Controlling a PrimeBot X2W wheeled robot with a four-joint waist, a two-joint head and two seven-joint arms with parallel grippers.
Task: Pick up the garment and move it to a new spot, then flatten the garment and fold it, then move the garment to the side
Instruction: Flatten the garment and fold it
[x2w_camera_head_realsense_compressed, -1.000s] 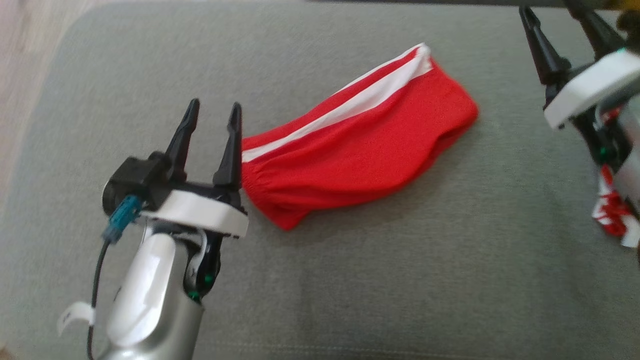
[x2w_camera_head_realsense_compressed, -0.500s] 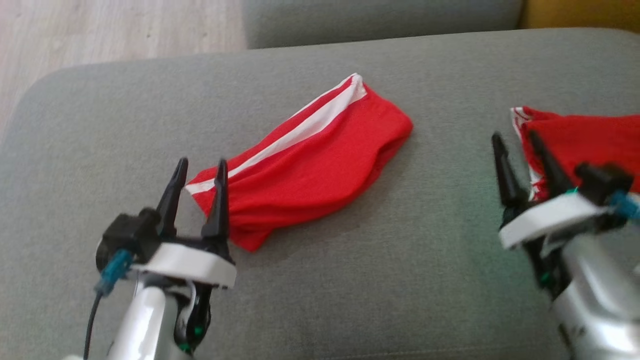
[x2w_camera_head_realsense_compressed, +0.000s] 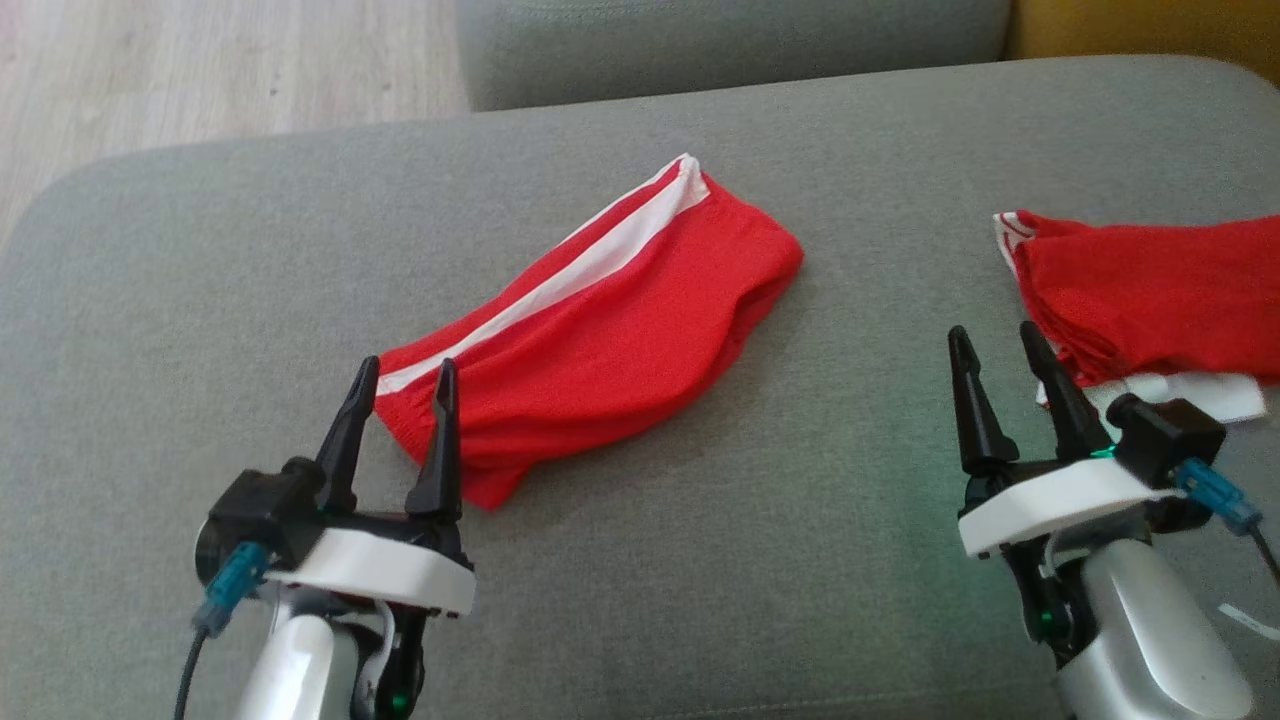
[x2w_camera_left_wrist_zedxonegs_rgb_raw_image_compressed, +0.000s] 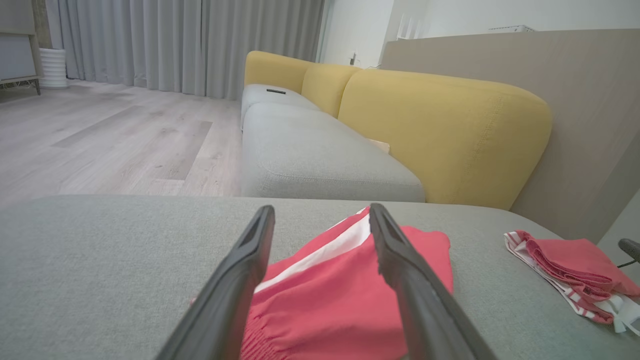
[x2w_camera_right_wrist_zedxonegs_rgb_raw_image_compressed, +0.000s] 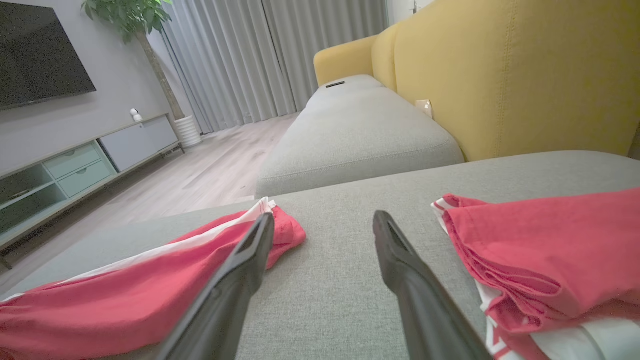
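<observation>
Right tool (x2w_camera_head_realsense_compressed: 993, 331) lowered at frame's right; both it and left tool (x2w_camera_head_realsense_compressed: 408, 364) released, empty. Shorts (x2w_camera_head_realsense_compressed: 600, 330) judged not yet folded; pick-up pending, waistband grasp needed.

the shorts (x2w_camera_head_realsense_compressed: 600, 340) are seen as soft matt red cloth with a smooth white stripe and a gathered waistband. the sofa seat (x2w_camera_head_realsense_compressed: 800, 560) is covered in grey woven cloth, matt and slightly rough, and the backrest (x2w_camera_left_wrist_zedxonegs_rgb_raw_image_compressed: 440, 130) in finer yellow cloth. the floor (x2w_camera_head_realsense_compressed: 200, 70) is laid in pale wood with a faint sheen. the fingers (x2w_camera_left_wrist_zedxonegs_rgb_raw_image_compressed: 227, 295) of the left gripper (x2w_camera_head_realsense_compressed: 408, 365) are finished dark and matt, probably plastic. the right forearm (x2w_camera_head_realsense_compressed: 1150, 650) is cased in glossy silver.
</observation>
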